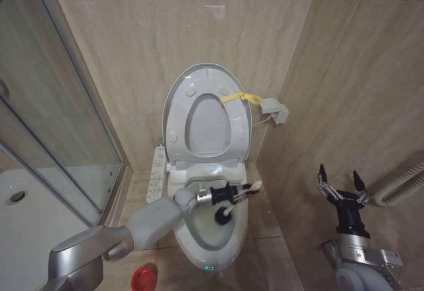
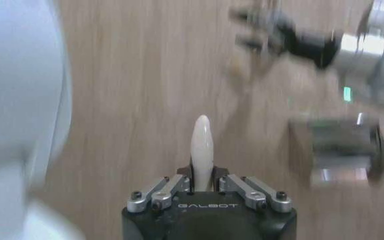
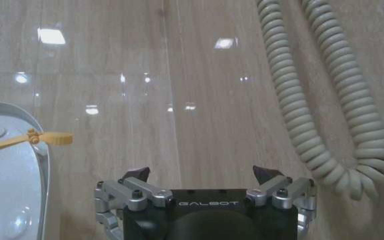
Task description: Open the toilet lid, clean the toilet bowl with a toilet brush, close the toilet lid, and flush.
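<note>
The toilet lid stands raised against the wall with the ring seat up in front of it; its yellow strap hangs at the right edge. The white toilet bowl lies open below. My left gripper reaches over the bowl, shut on the cream handle of the toilet brush, whose black head hangs inside the bowl. In the left wrist view the handle sticks out between the fingers of my left gripper. My right gripper waits open to the right of the toilet. The lid's edge shows beside my right gripper.
A red brush holder sits on the floor left of the bowl. A glass shower door and white shower tray fill the left side. A control panel flanks the seat. A coiled grey hose hangs on the right wall.
</note>
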You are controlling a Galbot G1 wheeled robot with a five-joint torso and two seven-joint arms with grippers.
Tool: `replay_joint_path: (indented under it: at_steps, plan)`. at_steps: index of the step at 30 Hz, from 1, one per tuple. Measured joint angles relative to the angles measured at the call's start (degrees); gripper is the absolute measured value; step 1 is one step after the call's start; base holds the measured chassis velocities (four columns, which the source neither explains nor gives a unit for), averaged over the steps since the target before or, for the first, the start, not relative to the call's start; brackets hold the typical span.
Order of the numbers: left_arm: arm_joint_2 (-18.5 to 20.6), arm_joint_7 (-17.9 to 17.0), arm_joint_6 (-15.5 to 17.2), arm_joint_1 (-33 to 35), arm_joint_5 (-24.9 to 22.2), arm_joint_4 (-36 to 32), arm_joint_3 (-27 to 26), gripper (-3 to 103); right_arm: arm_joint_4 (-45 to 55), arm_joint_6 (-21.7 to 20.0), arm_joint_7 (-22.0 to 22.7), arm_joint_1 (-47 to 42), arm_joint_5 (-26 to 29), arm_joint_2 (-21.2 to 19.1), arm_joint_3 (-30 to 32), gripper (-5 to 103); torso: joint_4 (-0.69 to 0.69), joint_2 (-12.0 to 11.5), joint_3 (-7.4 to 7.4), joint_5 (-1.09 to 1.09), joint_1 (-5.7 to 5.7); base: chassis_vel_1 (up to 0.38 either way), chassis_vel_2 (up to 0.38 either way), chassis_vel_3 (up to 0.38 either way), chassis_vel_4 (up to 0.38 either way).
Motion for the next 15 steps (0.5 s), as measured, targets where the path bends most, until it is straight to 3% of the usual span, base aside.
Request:
replay_joint_path:
  at_steps: [3,5,9,15]
  plan:
    - [0.3,0.0,-0.8,1.8,1.4,2.0,-0.4,19,0.9,0.3,0.0,-1.2,0.1,0.1,0.4,100,0.05,0.0,0.00,-0.03,0.00,0.000,0.000,0.000,0.000]
    - [0.2,-0.2,-0.7,1.9,0.9,-0.1,-0.8,19,0.9,0.3,0.0,-1.0,0.2,-0.2,0.8,100,0.04,0.0,-0.01,0.00,-0.01,0.000,0.000,0.000,0.000]
    - [-1.0,0.1,-0.5,1.1,0.7,-3.4,-0.7,19,-0.2,-0.1,0.0,0.5,0.2,-0.1,0.6,100,-0.08,0.0,-0.02,-0.03,-0.02,0.000,0.000,0.000,0.000]
    - [-0.2,0.5,-2.1,3.6,4.3,2.0,-2.3,19,0.7,0.4,-0.1,-1.0,0.1,0.4,0.4,100,0.03,0.0,0.00,-0.04,-0.01,0.000,0.000,0.000,0.000]
